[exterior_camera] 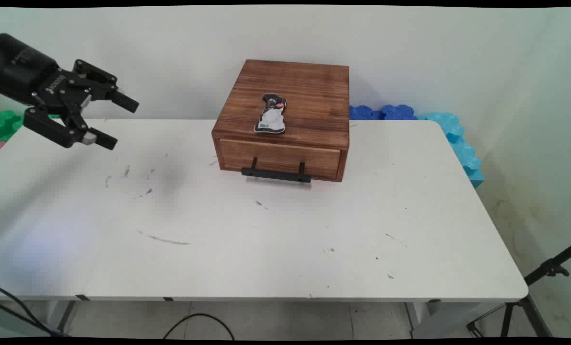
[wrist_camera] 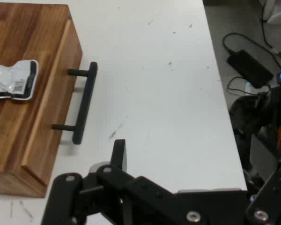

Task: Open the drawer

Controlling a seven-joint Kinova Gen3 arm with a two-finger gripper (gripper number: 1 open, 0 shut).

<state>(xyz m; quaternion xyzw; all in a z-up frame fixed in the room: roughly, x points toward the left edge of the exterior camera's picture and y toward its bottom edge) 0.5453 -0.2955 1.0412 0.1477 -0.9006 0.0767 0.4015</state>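
Packet [exterior_camera: 270, 115] atop closed wooden drawer box [exterior_camera: 290, 103]

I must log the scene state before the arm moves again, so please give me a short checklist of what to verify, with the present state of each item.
1. Gripper is empty: ok. Its fingers stand apart with nothing between them.
2. Gripper is clear of the wooden box: ok. It hangs above the table at the left, well apart from the box.
3. Drawer is closed: ok. Its front sits flush in the box.
4. Black handle is unobstructed: ok. Nothing lies before it.
5. Packet lies flat on the box top: ok.
6. Drawer contents: cannot tell.
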